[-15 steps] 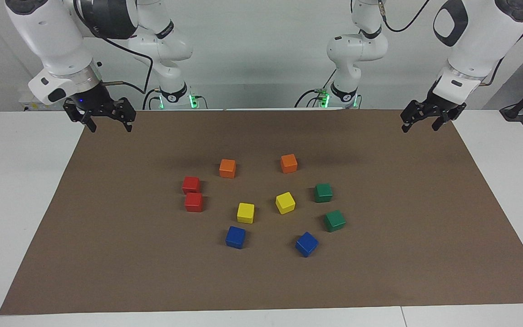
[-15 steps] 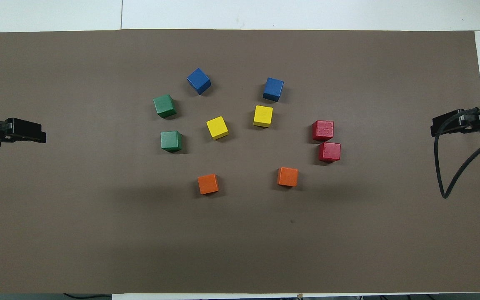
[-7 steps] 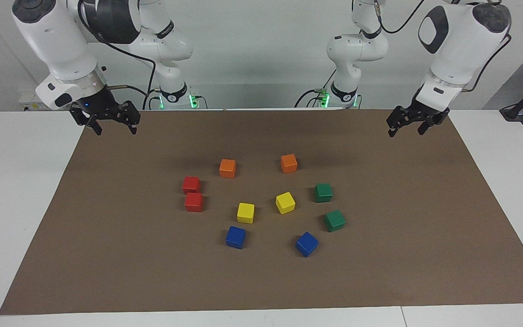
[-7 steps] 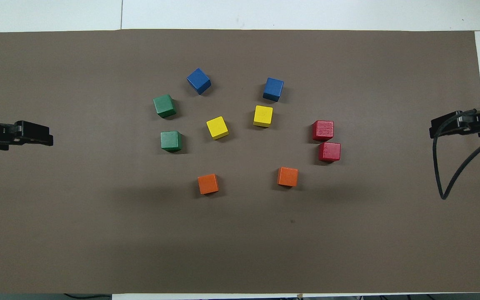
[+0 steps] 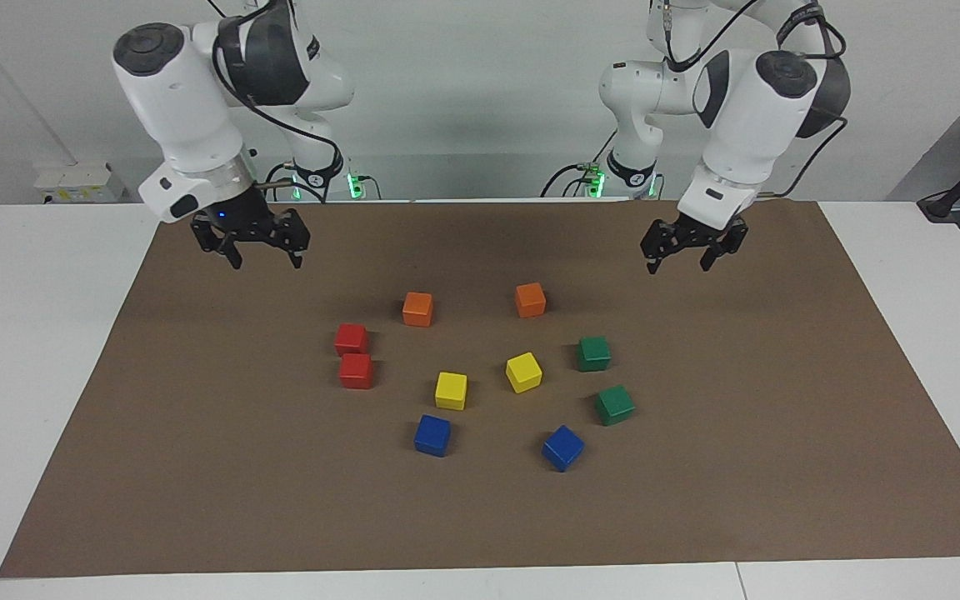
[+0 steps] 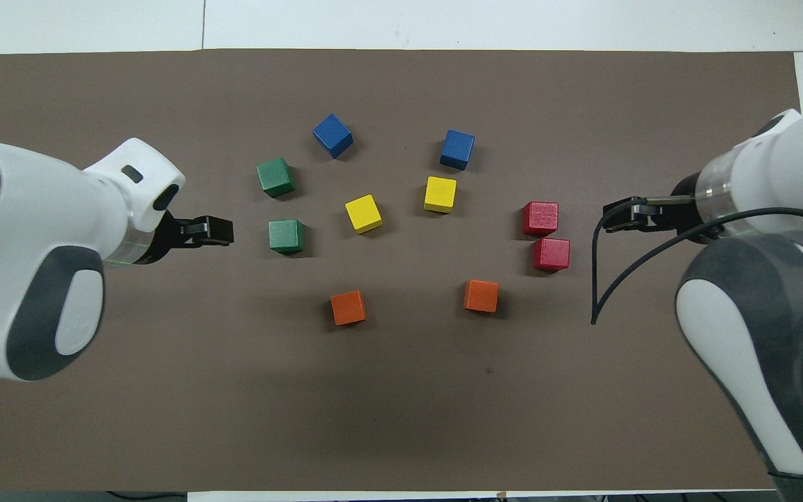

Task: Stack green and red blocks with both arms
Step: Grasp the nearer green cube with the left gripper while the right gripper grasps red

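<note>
Two green blocks [image 5: 593, 353] [image 5: 614, 405] sit apart on the brown mat toward the left arm's end; they also show in the overhead view [image 6: 286, 236] [image 6: 275, 176]. Two red blocks [image 5: 351, 339] [image 5: 356, 371] sit close together toward the right arm's end, also seen from overhead [image 6: 551, 254] [image 6: 540, 217]. My left gripper [image 5: 678, 265] [image 6: 210, 231] is open and empty, raised over the mat beside the green blocks. My right gripper [image 5: 267, 262] [image 6: 617, 215] is open and empty, raised over the mat beside the red blocks.
Two orange cubes [image 5: 417, 308] [image 5: 530, 299] lie nearest the robots. Two yellow cubes [image 5: 451, 390] [image 5: 523, 372] lie between the red and green pairs. Two blue cubes [image 5: 432, 435] [image 5: 562, 447] lie farthest. The brown mat [image 5: 780, 467] covers the white table.
Both arms have swung inward from the mat's ends toward the blocks, each gripper still open and empty. No block has moved.
</note>
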You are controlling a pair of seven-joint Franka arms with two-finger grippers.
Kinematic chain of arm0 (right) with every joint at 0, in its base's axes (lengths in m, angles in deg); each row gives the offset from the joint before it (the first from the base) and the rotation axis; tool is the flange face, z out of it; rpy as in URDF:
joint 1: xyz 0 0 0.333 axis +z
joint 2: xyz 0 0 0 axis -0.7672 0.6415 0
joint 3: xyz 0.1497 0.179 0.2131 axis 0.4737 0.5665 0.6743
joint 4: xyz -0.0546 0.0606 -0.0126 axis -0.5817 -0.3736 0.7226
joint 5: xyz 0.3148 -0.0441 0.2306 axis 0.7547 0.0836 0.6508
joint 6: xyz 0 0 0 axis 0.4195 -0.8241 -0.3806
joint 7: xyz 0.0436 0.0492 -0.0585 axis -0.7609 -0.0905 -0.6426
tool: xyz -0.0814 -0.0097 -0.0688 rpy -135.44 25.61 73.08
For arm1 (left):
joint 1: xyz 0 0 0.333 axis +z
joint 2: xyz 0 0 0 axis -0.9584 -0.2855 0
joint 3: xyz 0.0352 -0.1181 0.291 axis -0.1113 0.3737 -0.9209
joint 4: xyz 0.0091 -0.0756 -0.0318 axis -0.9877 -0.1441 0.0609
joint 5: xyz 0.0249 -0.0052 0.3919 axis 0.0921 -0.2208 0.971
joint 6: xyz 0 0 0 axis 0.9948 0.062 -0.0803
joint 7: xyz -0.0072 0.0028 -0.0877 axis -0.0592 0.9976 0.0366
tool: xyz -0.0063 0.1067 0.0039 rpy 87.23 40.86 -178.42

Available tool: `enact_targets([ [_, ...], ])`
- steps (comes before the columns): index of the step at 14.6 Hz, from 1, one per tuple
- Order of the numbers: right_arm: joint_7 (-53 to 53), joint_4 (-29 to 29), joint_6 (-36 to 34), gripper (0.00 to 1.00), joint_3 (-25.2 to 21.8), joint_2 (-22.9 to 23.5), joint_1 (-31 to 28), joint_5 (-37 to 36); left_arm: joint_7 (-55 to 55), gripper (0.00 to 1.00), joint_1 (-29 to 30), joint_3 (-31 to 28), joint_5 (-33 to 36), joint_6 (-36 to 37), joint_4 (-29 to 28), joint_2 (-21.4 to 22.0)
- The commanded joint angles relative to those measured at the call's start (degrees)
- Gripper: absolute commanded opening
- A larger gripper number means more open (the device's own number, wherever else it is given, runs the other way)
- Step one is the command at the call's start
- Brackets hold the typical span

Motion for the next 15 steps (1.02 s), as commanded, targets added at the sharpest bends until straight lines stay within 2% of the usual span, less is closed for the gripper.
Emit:
enact_targets([
  [1,2.69,2.54,4.39,1.0,-0.12,1.77,0.32,0.59,-2.29,1.0,-2.35,-0.92,-0.55,-6.41,-1.68,-3.07],
  [6,6.73,7.38,12.04,1.0,-0.12,4.58,2.07,0.59,-5.02,1.0,-4.81,-1.09,-0.46,-11.96,-1.6,-8.79],
  [11,8.94,8.96,17.05,1.0,-0.12,7.31,2.87,0.59,-5.19,1.0,-6.22,-1.18,1.9,-13.98,2.44,-16.86],
  [15,8.85,11.24,21.18,0.99,-0.12,8.54,2.78,0.59,-5.19,1.0,-6.22,-1.18,2.35,-14.68,1.92,-17.05],
])
